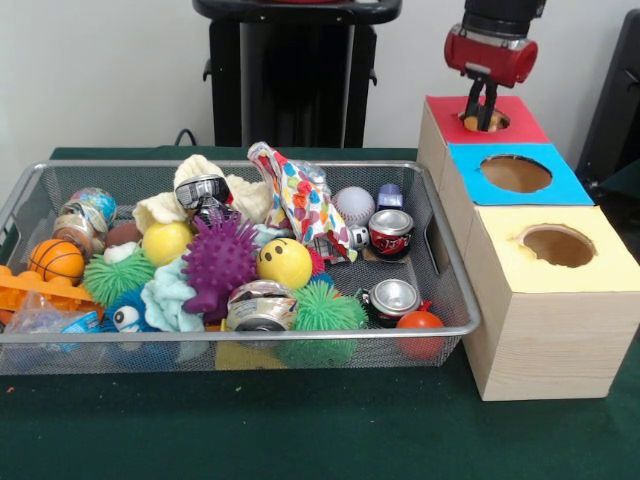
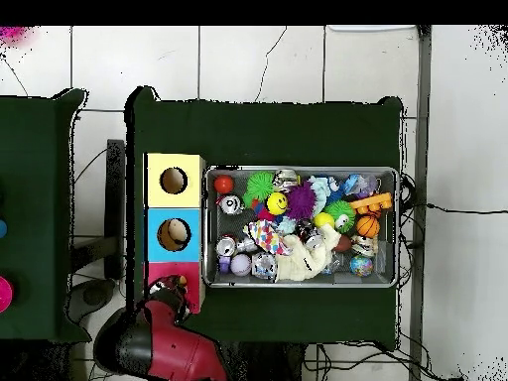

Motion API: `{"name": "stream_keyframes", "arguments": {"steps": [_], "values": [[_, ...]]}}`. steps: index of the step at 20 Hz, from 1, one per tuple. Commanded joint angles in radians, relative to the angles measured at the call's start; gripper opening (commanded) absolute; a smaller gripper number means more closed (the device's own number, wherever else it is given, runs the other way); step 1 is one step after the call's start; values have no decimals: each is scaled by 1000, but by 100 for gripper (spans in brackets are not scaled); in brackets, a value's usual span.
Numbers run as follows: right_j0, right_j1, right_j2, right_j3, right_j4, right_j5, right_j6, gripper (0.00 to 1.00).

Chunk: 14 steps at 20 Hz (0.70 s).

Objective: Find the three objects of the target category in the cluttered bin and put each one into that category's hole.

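Observation:
The silver wire-mesh bin [image 1: 250, 166] stands on the green table and is full of clutter; it also shows in the overhead view [image 2: 298, 170]. A cream plush [image 1: 160, 210] lies at its back left under a small can, and shows in the overhead view [image 2: 298, 264]. I see no brown teddy and no striped tiger in the bin. My gripper [image 1: 482, 120] hangs straight over the red-topped box [image 1: 525, 120], with its tips down in the round hole. A small tan-orange thing [image 1: 497, 123] shows at the tips; I cannot tell what it is. In the overhead view the gripper [image 2: 169, 288] covers the red box [image 2: 193, 290].
The blue-topped box [image 1: 560, 185] and the yellow-topped box [image 1: 600, 265] stand in a row in front of the red one, right of the bin. The bin holds cans [image 1: 390, 232], a purple spiky ball [image 1: 218, 262], green spiky balls [image 1: 322, 308], a yellow ball [image 1: 285, 262] and a basketball [image 1: 56, 260].

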Motion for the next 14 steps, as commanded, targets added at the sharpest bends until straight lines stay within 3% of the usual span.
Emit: {"name": "stream_keyframes", "arguments": {"steps": [1, 13, 14], "values": [[-66, 231, 139, 20, -70, -221, 269, 0], [-74, 272, 163, 21, -66, -251, 243, 0], [-78, 272, 167, 20, -70, -245, 237, 100]]}}
